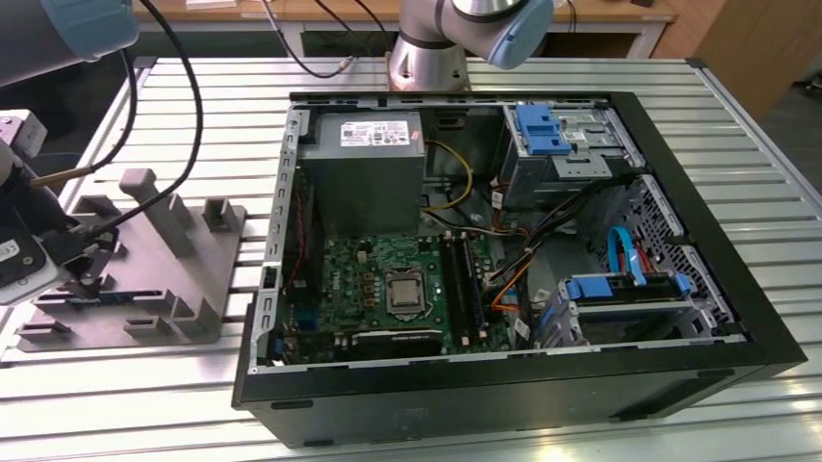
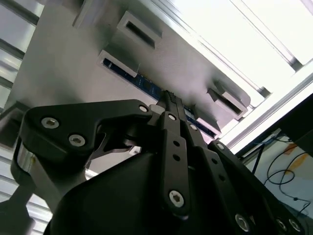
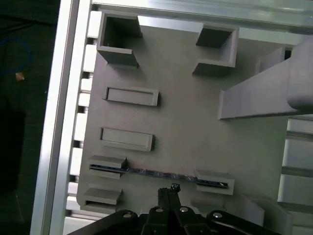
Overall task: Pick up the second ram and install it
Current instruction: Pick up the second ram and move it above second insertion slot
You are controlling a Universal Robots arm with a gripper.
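A robot arm's gripper (image 1: 88, 281) hangs over a gray holding fixture (image 1: 167, 279) at the exterior view's left, on a slatted aluminium table (image 1: 771, 192) beside an open black computer case (image 1: 514, 385). The second ram (image 1: 110, 297) stands on its long edge in the fixture, each end seated in a small slotted block, near the fixture edge that lies closest to the exterior camera.

In both wrist views the gripper's two slim black fingers are pressed together, with nothing between them. In the first wrist view the gripper (image 3: 168, 188) has its tips just beside the middle of the dark stick (image 3: 146, 172) and apart from it, while other empty rectangular pockets line the gray fixture (image 3: 186, 127). In the second wrist view the tips of the gripper (image 2: 168, 96) point at the stick's bluish edge (image 2: 142, 81) (whether they touch it cannot be told from this angle).

Inside the case, the green motherboard (image 1: 360, 279) lies flat with its processor socket (image 1: 404, 289) near its middle, well apart from the gripper.
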